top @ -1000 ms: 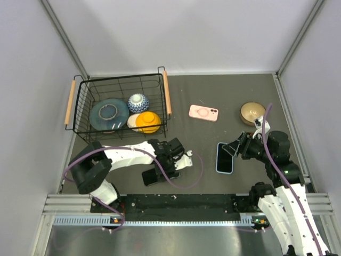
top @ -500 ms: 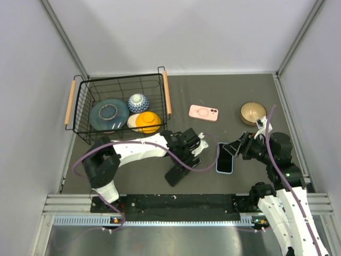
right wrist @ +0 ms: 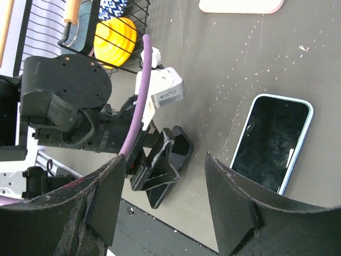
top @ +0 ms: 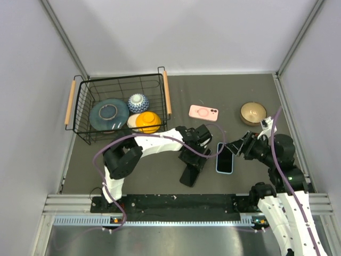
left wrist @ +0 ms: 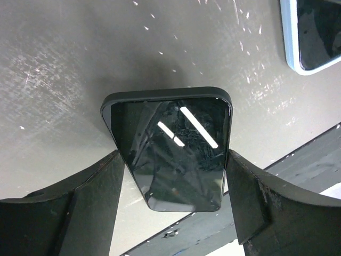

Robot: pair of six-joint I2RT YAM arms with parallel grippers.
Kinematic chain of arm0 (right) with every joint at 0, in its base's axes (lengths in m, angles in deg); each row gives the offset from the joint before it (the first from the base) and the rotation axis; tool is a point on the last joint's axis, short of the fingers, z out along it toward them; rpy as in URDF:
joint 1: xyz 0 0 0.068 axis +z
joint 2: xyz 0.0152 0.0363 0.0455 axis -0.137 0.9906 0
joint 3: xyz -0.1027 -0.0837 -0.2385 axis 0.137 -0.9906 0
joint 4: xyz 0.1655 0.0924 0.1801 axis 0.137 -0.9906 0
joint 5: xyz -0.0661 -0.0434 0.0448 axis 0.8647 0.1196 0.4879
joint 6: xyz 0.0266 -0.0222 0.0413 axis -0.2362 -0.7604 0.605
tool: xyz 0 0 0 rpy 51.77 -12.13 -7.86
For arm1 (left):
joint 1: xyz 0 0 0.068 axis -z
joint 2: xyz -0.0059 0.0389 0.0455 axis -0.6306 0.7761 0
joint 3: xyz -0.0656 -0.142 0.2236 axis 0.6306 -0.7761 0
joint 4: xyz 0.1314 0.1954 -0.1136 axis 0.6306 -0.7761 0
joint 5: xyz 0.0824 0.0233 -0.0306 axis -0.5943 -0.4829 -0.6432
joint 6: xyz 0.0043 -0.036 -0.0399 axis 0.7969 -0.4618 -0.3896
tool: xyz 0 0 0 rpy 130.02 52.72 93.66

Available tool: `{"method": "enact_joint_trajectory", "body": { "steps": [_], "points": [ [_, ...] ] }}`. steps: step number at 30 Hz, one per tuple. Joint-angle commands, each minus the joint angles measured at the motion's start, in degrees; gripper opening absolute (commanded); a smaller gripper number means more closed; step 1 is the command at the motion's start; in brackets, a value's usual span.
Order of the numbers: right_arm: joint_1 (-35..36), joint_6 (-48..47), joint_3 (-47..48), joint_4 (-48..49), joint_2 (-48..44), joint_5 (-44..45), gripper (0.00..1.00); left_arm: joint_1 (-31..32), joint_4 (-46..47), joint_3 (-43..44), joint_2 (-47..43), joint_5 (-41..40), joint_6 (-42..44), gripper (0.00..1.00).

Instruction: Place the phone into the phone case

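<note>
My left gripper (top: 193, 160) is shut on the phone (top: 189, 175), gripping its two long edges. In the left wrist view the phone's (left wrist: 170, 154) glossy black screen faces the camera between the fingers (left wrist: 96, 197), with its far end low over the table. The pink phone case (top: 203, 112) lies back up at the far middle, and its edge shows in the right wrist view (right wrist: 241, 4). My right gripper (top: 238, 146) is open and empty, hovering right of the held phone (right wrist: 184, 150).
A black-faced slab with a light blue rim (top: 224, 158) lies between the two grippers. A wire basket (top: 79, 109) at the far left holds a plate and bowls. A gold bowl (top: 252, 112) sits at the far right. A black rail (top: 176, 204) runs along the near edge.
My left gripper has carried the phone to the right, towards the blue-rimmed slab, and turned it more lengthwise. The right gripper has risen slightly.
</note>
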Motion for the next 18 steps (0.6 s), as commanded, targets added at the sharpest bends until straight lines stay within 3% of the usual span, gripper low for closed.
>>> {"method": "enact_joint_trajectory", "body": {
  "steps": [1, 11, 14, 15, 18],
  "points": [
    [0.55, 1.03, 2.79, 0.3, -1.35, 1.85, 0.61, -0.88, 4.93, 0.55, 0.09, -0.45, -8.99, 0.31],
    [0.55, 3.58, 3.85, -0.14, -1.62, 4.22, 0.61, -1.23, 7.84, -2.8, -3.33, -4.49, -11.99, 0.62],
    [0.47, 4.28, 4.38, -0.31, -1.97, 5.1, 0.62, -1.41, 7.93, -3.15, -5.17, -5.55, -11.9, 0.85],
    [0.55, 4.46, 4.38, -0.4, -1.97, 5.36, 0.61, -1.5, 7.84, -3.24, -5.62, -5.64, -11.9, 0.99],
    [0.55, 5.25, 4.38, -0.49, -1.88, 6.33, 0.61, -1.67, 8.1, -3.85, -7.64, -6.34, -11.72, 0.99]
  ]
}}
